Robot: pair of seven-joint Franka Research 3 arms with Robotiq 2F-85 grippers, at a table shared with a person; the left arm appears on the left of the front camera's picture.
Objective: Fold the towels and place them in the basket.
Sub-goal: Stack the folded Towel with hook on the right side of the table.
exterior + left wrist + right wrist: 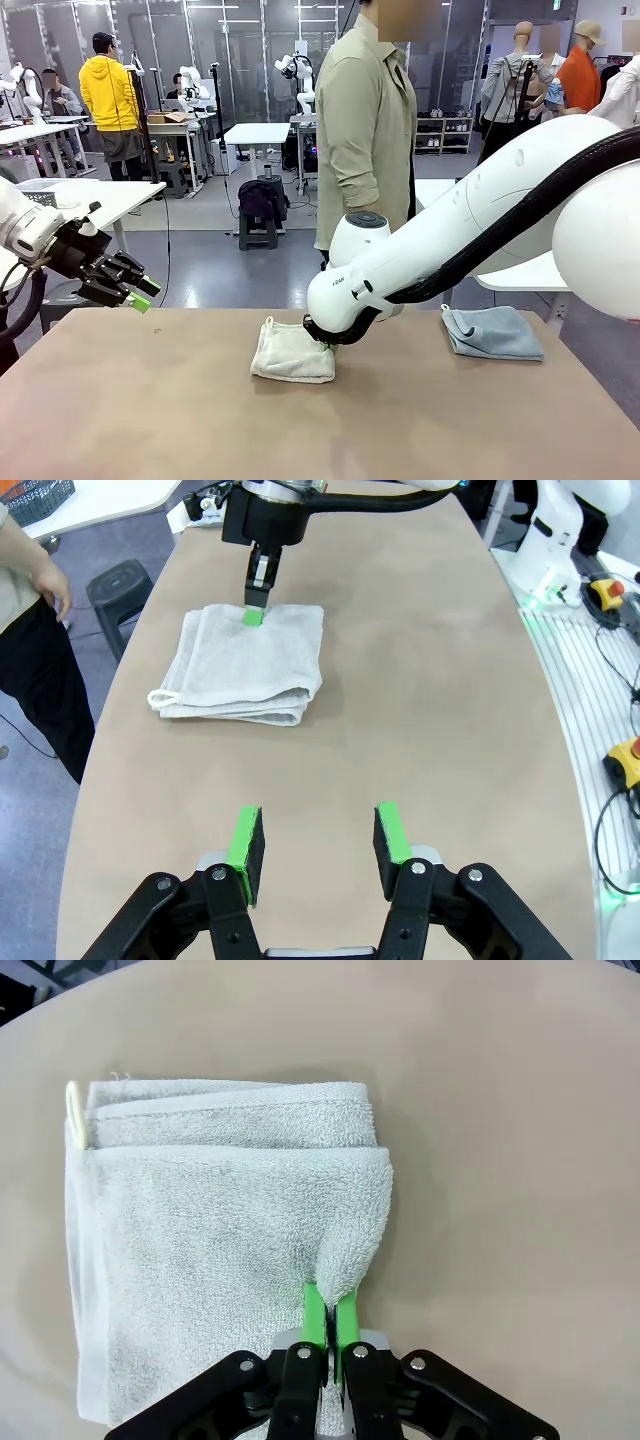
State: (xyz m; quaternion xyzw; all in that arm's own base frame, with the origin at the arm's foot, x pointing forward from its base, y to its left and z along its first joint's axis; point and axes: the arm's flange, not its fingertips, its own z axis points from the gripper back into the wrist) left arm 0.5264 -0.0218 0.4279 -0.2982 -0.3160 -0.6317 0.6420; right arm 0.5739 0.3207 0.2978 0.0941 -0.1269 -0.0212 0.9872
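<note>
Now the right tool [328, 1315] pinches the folded cream towel's [220, 1230] 3 o'clock edge; next, lift toward a basket. Left tool [318, 845] hangs spread.

arms [470, 215]: white, rounded shells | cable [520, 215]: black, thick | grippers [318, 845]: black, green pads, silver screws

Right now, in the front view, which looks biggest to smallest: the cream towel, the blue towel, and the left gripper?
1. Cream towel and blue towel: they look about alike, and part of the cream one is hidden by the right arm, so no ranking between them.
2. Left gripper: about as big too, as it hangs nearer the camera.
</note>
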